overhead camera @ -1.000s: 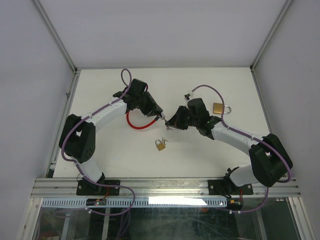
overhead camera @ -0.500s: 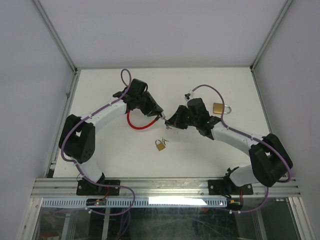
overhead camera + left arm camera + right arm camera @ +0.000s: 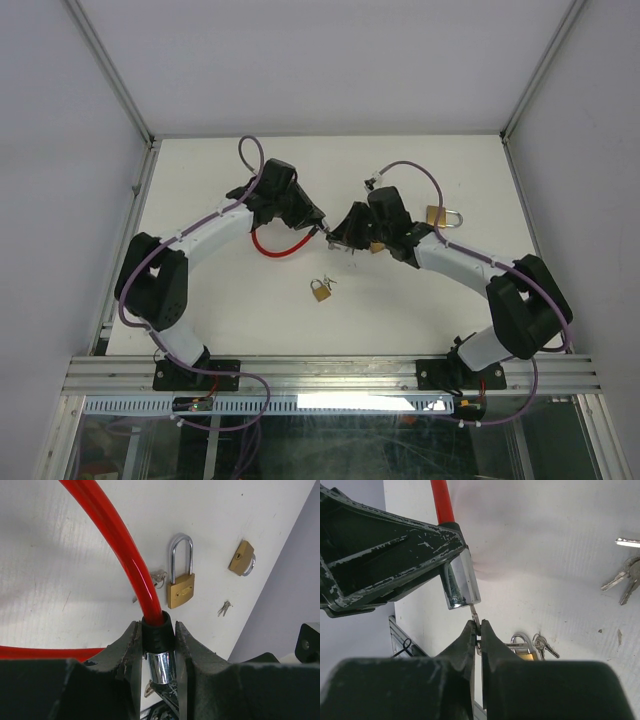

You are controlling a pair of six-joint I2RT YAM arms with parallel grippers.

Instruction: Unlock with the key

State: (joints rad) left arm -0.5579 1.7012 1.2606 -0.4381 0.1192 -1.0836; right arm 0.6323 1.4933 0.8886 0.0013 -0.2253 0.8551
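Note:
My left gripper is shut on the chrome head of a red cable lock and holds it above the table; the cable loops below it. My right gripper is shut on a small key whose blade is in the end of the chrome lock head. In the top view the two grippers meet at the middle of the table.
A brass padlock with keys lies near the front. A second brass padlock lies at the right, behind my right arm. Loose keys lie on the white table. Frame walls stand around the table.
The right gripper has moved a little towards the back of the table, still joined at the lock head. The right arm has swung left and closer to it.

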